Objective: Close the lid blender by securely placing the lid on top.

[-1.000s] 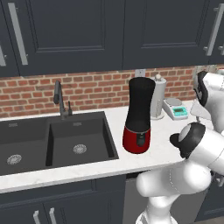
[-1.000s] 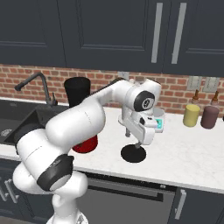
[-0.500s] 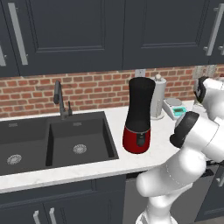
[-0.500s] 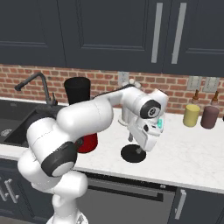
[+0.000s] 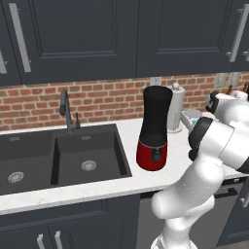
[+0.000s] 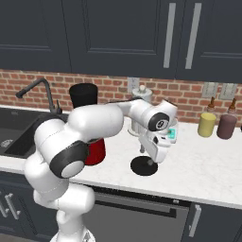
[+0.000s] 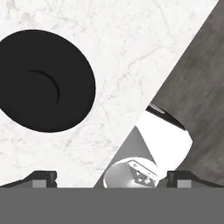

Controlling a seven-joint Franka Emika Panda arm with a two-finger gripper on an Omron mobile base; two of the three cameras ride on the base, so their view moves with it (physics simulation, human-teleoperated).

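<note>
the lid (image 7: 46, 81) is seen flat on the counter (image 7: 131, 52), offset to one side of the gripper (image 7: 111, 177), whose jaws are spread, empty; the blender (image 5: 154, 127) stands well apart.

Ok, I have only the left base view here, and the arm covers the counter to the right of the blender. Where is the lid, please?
Observer: The lid lies flat on the counter, on the far side of the arm and apart from the blender.
Operator: Does the gripper hold it?
Observer: No. In the hand view the gripper is open, and the lid sits up and to the left of the fingertips, not between them.
Operator: Does anything else stand near it?
Observer: A yellow bottle and a dark red bottle stand farther back by the brick wall, well apart from the lid.
</note>
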